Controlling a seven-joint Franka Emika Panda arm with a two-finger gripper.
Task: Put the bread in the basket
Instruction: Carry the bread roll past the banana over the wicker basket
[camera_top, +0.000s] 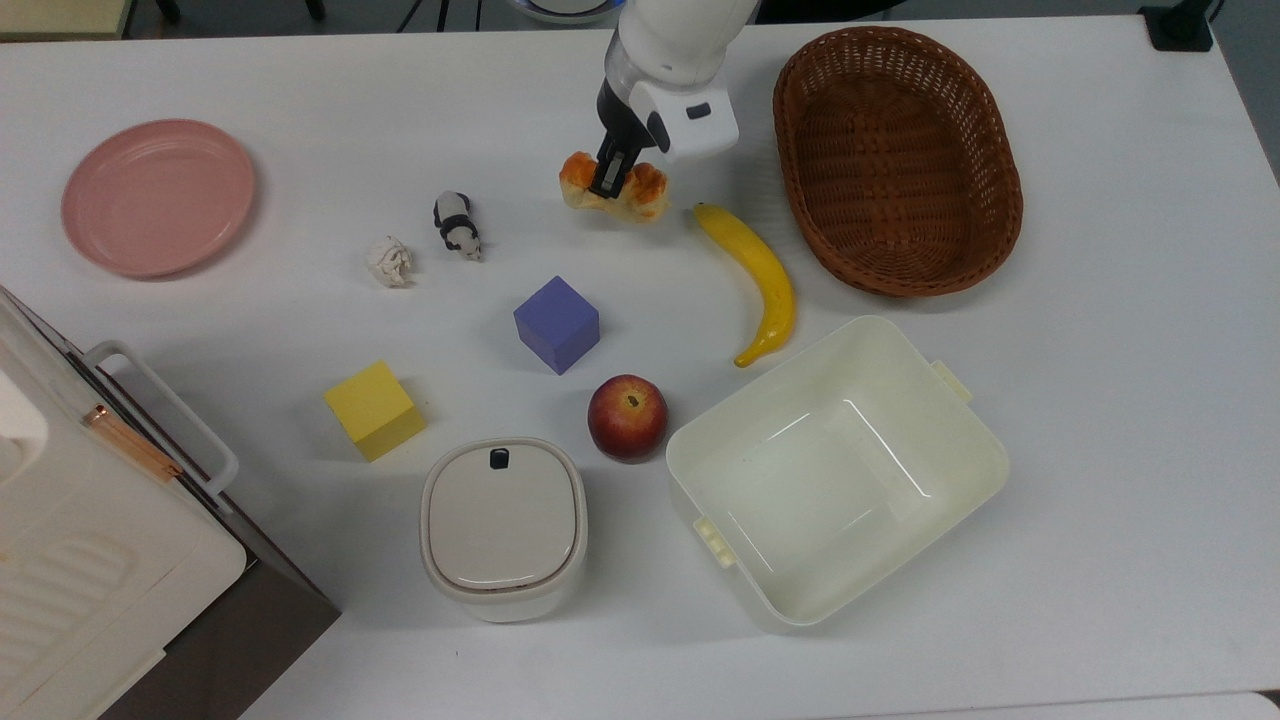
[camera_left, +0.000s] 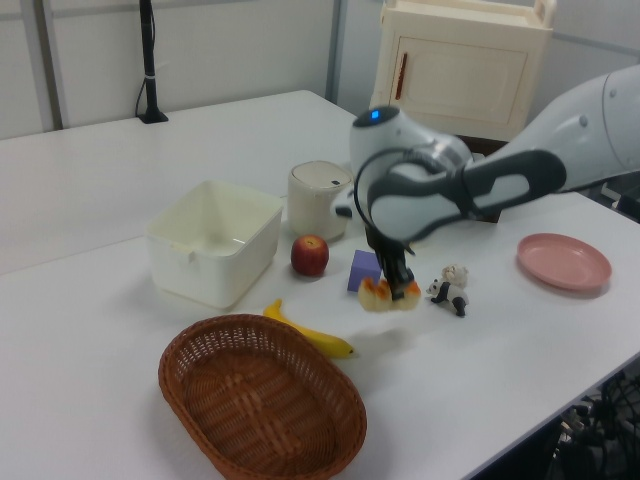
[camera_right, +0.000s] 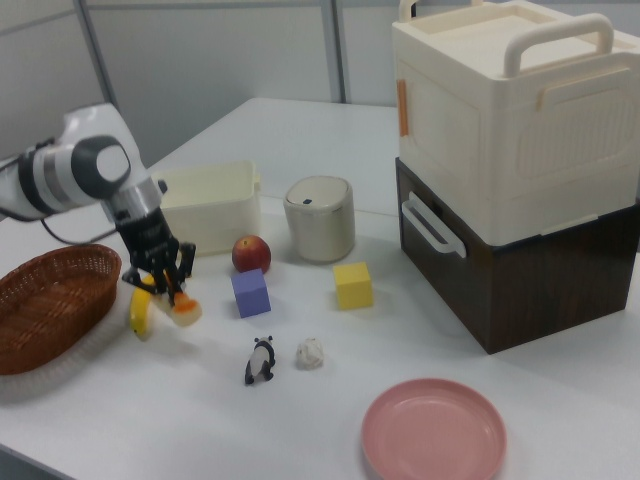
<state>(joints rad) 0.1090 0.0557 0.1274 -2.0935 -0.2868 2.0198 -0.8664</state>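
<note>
Gripping the small lumpy loaf of bread (camera_top: 628, 196) with its orange-brown glazed top and pale sides, the black two-finger gripper (camera_top: 610, 180) of the white robot arm pinches it across the middle — the fingers are closed on it from above, and the loaf's two ends stick out on either side of them. In the left view the bread (camera_left: 388, 294) hangs clear of the white table (camera_left: 90, 330), with its shadow lying apart below it. In the top view it sits just left of the yellow banana (camera_top: 760, 278) and well to the left of the large oval dark-brown wicker basket (camera_top: 985, 215), which holds nothing. In the right view the bread (camera_right: 182, 308) hangs below the gripper (camera_right: 163, 281), near the purple cube (camera_right: 250, 292) (the banana is just behind it), and the basket (camera_right: 60, 325) lies at the right view's left — apart from the loaf.
</note>
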